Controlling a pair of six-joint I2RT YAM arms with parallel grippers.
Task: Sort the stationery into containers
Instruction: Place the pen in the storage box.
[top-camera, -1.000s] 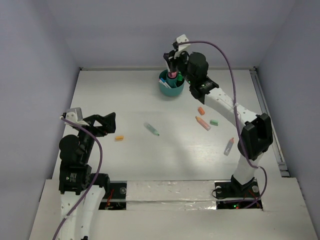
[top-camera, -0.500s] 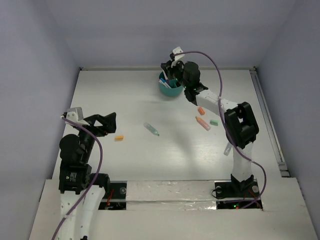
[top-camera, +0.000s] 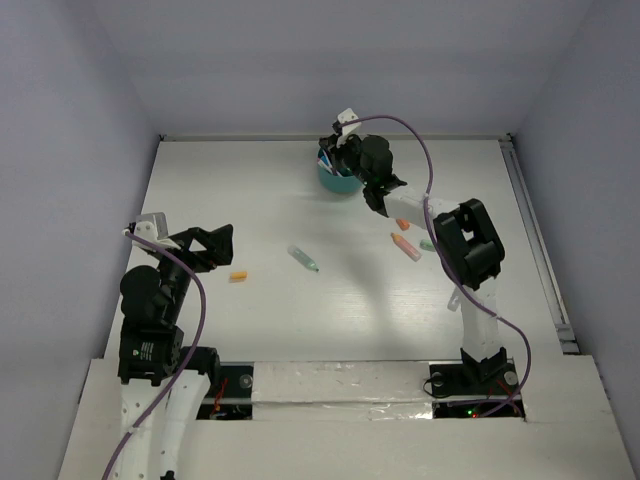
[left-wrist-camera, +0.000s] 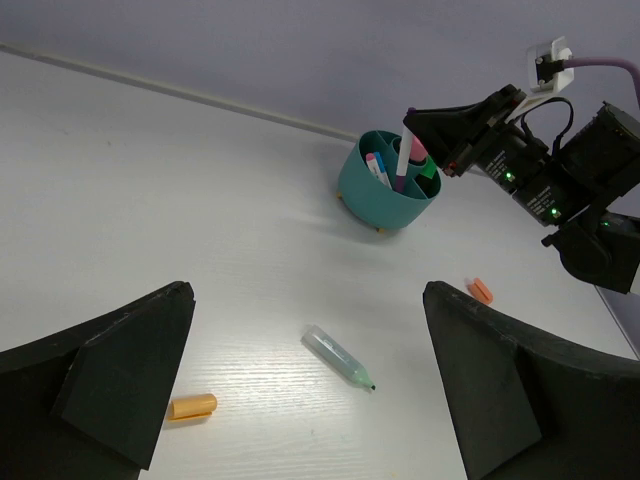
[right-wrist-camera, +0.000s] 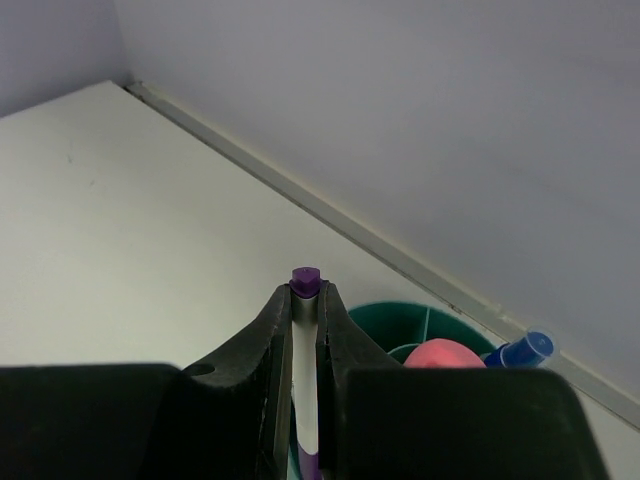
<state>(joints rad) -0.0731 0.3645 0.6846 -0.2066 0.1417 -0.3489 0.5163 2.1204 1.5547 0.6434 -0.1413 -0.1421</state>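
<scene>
Held the purple-capped marker (right-wrist-camera: 306, 281) clamped between the right gripper (right-wrist-camera: 306, 305) fingers, long axis upright. Found the teal cup (right-wrist-camera: 375, 315) directly below the fingertips, marker's lower end seemingly inside its rim. Saw the left gripper (top-camera: 208, 243) splayed wide, well apart.

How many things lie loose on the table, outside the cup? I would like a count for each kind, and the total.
Small orange pieces: 2
Small green piece: 1
Clear marker with green tip: 1
Orange stick with pink end: 1
Bottle, partly hidden by the right arm: 1
Total: 6
Not counted: the purple-capped pen in the right gripper.
</scene>
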